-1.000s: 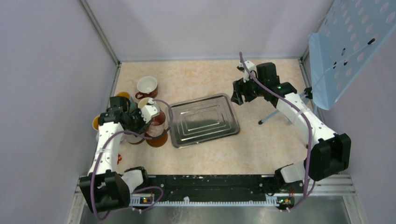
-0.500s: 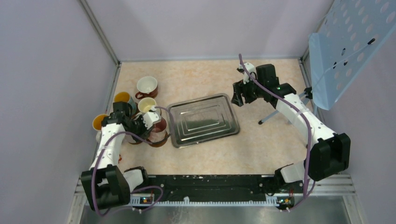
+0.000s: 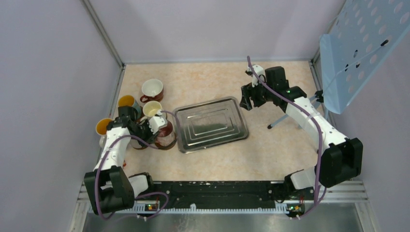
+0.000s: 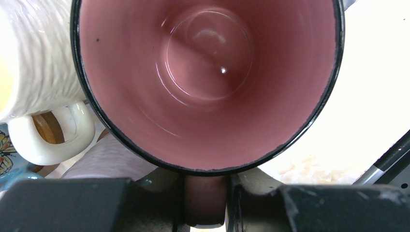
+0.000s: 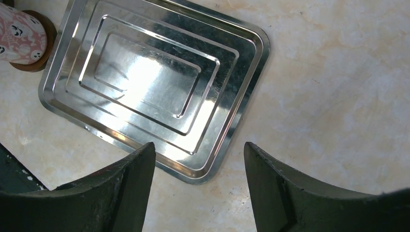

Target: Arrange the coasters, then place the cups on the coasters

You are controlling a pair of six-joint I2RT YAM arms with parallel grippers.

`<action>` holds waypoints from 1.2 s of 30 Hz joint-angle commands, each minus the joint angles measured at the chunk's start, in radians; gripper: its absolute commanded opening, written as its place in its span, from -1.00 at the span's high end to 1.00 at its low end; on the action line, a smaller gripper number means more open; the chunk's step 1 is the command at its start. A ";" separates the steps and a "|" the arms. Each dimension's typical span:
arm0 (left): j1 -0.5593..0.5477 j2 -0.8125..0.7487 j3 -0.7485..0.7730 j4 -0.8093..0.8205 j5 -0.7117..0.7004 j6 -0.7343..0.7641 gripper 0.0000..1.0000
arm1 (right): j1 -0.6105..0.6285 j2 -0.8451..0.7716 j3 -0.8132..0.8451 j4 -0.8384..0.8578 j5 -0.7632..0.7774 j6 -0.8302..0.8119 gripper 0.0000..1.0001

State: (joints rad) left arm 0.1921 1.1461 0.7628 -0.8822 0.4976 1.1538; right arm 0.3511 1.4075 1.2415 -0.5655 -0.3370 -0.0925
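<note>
At the steel tray's (image 3: 211, 124) 9 o'clock, the left gripper (image 4: 205, 193) is clamped on the handle of the maroon-pink mug (image 4: 208, 87). The mug sits on a brown coaster (image 5: 31, 65), tight against a white ribbed mug (image 4: 38, 58). The right gripper (image 5: 198, 150) hangs over the tabletop (image 3: 270, 145) at the tray's 2 o'clock, released, fingers spread wide.

The pink mug (image 4: 208, 87) is dusty rose inside with a black rim, its outside is dotted with small white faces with black eyes, and the coaster (image 5: 47, 50) under it is glossy brown. Beside it are a rippled cream-white mug (image 4: 34, 72) and a blue mug (image 4: 7, 166) with a butterfly print. Farther off stands a red mug (image 3: 152, 89), white inside; the tray (image 3: 211, 124) is plain silver on a mottled beige table (image 3: 270, 150).
</note>
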 commanded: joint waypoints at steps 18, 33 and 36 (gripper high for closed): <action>0.003 -0.034 0.129 -0.161 0.023 0.044 -0.61 | -0.001 -0.031 -0.035 0.046 -0.014 -0.018 -0.34; -0.117 0.181 0.647 -0.153 0.144 -0.269 -0.88 | 0.078 0.081 -0.058 0.023 0.064 -0.135 -0.26; -0.228 0.206 0.657 -0.081 0.086 -0.330 -0.88 | 0.089 0.136 -0.063 0.042 0.114 -0.141 -0.23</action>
State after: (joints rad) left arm 0.0830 1.3239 1.3819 -1.0508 0.6041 0.9527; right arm 0.4210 1.4872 1.1774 -0.5514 -0.2913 -0.1947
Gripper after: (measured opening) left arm 0.943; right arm 0.626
